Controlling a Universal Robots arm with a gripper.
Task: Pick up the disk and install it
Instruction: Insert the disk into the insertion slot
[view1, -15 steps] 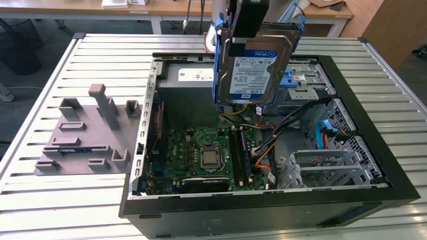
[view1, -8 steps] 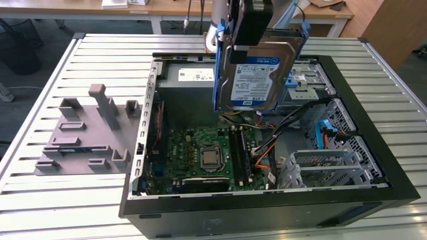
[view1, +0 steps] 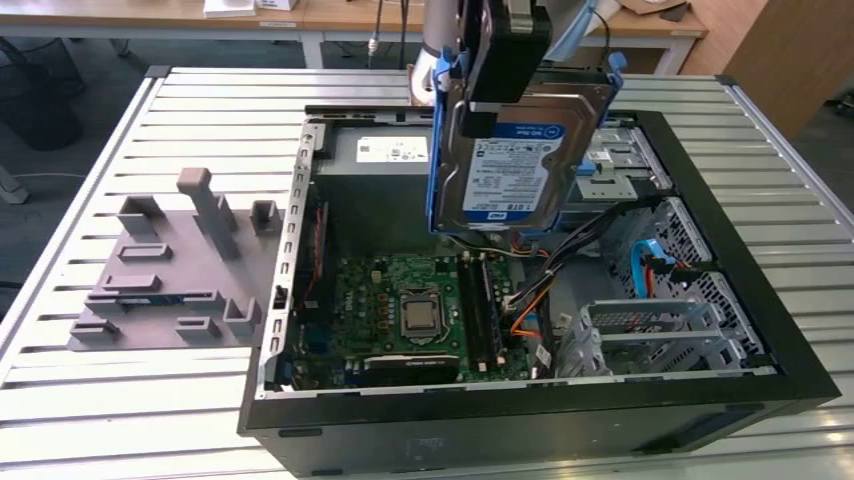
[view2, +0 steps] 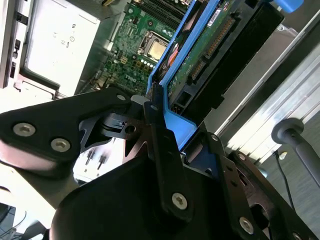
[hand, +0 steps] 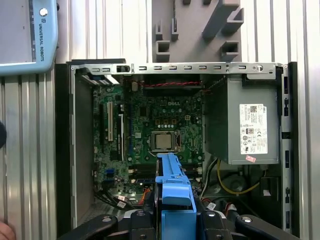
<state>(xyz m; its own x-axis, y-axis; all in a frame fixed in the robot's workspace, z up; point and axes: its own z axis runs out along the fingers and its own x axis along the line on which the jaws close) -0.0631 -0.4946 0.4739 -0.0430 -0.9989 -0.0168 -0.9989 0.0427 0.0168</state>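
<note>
in the exterior view the disk (view1: 514, 160) covers the three o'clock side of the grey box (view1: 374, 180), and the arm (view1: 438, 50) is cut off at twelve o'clock. the case (view1: 534, 430) ends just inside the edge at six o'clock. in the first wrist view the disk shows edge-on, its label hidden; the print on the sticker (hand: 253, 131) is too small to read.

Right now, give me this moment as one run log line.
gripper: shut on disk | disk: held in the air over open computer case | install: not yet done
</note>
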